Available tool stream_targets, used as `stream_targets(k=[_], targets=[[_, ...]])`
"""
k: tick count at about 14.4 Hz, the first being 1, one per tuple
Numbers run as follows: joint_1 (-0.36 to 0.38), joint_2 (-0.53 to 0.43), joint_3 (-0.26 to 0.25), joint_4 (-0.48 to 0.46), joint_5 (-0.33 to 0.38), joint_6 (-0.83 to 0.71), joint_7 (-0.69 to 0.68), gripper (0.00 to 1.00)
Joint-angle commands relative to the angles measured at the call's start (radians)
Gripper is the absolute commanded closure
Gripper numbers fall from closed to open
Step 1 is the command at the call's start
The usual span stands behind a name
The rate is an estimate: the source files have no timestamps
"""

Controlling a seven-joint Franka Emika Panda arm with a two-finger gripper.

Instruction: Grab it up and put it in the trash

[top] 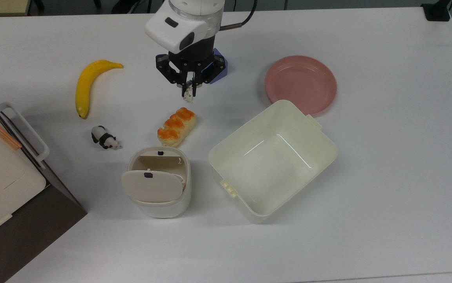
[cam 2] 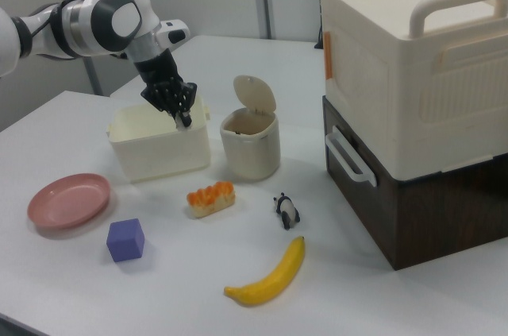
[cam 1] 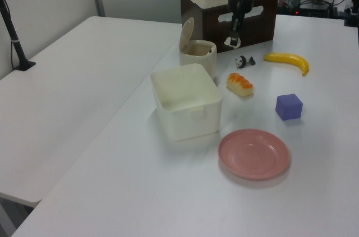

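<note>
A tiny crumpled off-white paper wad (top: 188, 96) hangs pinched between my fingertips. My gripper (top: 188, 91) is shut on it, raised well above the table, with the bread roll (top: 176, 126) below it in the top view. In the left view the gripper (cam 1: 231, 39) and wad (cam 1: 230, 42) hang high, just right of the trash. The trash (top: 159, 184) is a small cream bin whose flap lid stands tilted open; it also shows in the left view (cam 1: 197, 52) and the right view (cam 2: 250, 141). In the right view the gripper (cam 2: 184, 119) hovers in front of the tub.
A big lidless cream tub (top: 273, 157) stands beside the trash. A pink plate (top: 300, 84), a purple cube (cam 1: 289, 106), a banana (top: 86, 84) and a panda figure (top: 104, 138) lie around. A cream-and-brown cabinet (top: 6, 173) fills the top view's left edge.
</note>
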Motion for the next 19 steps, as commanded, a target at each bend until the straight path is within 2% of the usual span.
stream_targets(k=[1,7,13,16,18,19], targets=[[-0.03,0.019,-0.004,0.006,0.014,0.073,0.019,0.85],[-0.061,0.097,-0.01,0.007,-0.006,0.327,0.091,0.85],[-0.089,0.21,-0.011,0.093,-0.053,0.473,0.143,0.85],[-0.096,0.232,-0.013,0.096,-0.082,0.544,0.181,0.85],[-0.099,0.239,-0.013,0.096,-0.09,0.544,0.192,0.74],[-0.099,0.243,-0.011,0.096,-0.092,0.544,0.192,0.53]])
